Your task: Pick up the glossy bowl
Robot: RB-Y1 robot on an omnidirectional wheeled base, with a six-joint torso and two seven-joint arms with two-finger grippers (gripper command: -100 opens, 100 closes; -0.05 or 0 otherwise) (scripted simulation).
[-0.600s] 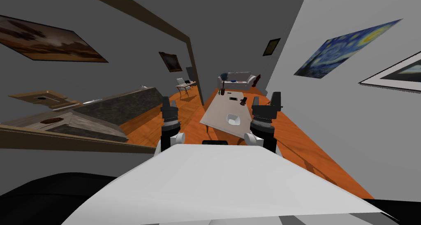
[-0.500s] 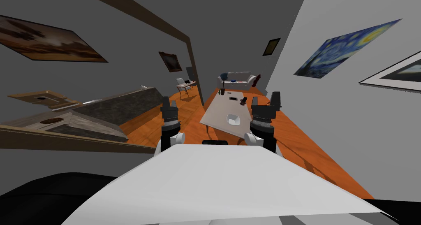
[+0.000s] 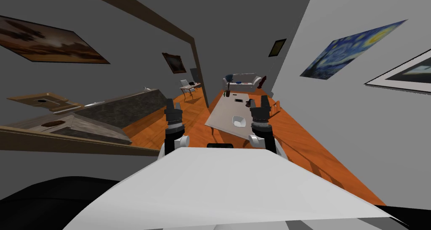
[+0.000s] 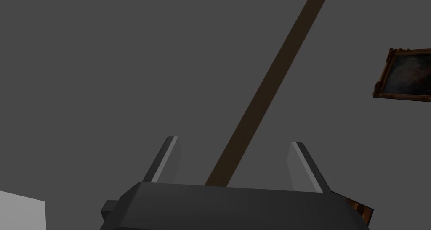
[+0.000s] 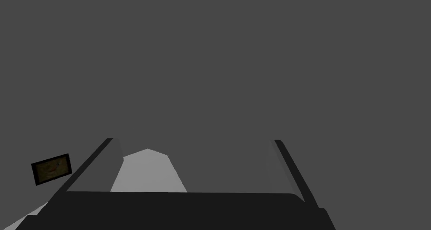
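With the white bowl (image 3: 239,121) set at the near edge of the tabletop (image 3: 225,109), the right gripper (image 5: 191,140) and left gripper (image 4: 234,141) (both spread, empty) are held raised, presumably for clearance.

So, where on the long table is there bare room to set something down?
The pale long table is bare between the white round bowl near my end and the small dark items at the far end, which is crowded.

The white bowl (image 3: 239,121) looks smooth, the table top (image 3: 224,112) matt, the floor (image 3: 296,133) orange wood.
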